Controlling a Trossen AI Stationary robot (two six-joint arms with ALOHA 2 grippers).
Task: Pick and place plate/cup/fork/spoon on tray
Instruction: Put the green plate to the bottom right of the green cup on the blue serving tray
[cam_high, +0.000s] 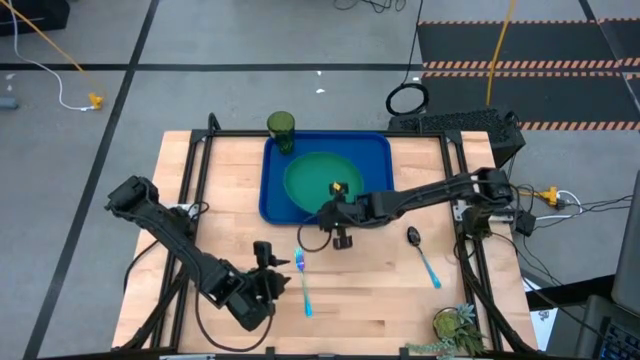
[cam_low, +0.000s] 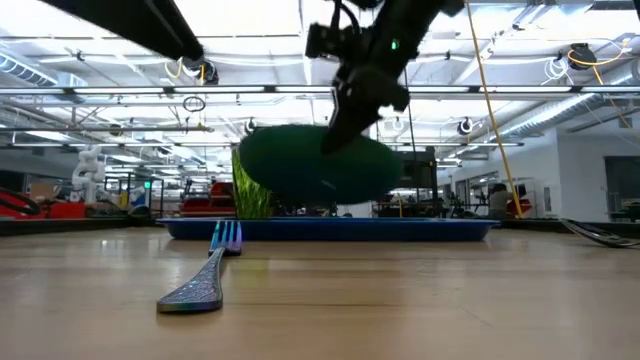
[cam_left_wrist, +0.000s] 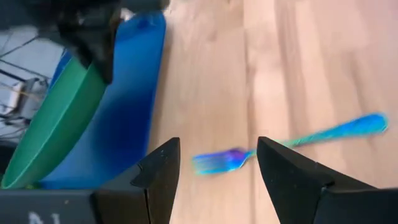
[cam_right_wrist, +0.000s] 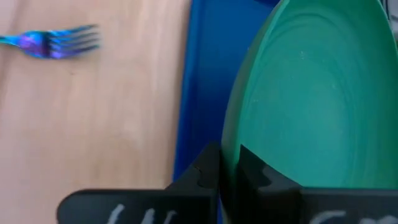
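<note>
High view showed the right gripper clamping the plate over the tray; the left gripper gaped above the fork, spoon untouched.

No readable text, label, brand, number or sign anywhere except partly visible white lettering on the grippers.

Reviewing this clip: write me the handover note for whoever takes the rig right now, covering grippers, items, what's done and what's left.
Right gripper: shut on the plate rim, holding it tilted above the tray.
Left gripper: open, hovering above the fork on the table.
Cup: at the tray's far left corner; whether on it is unclear.
Spoon: on the table, right of the tray.
Done: plate lifted over the tray.
Left: release the plate; place the fork and spoon; check the cup.
</note>
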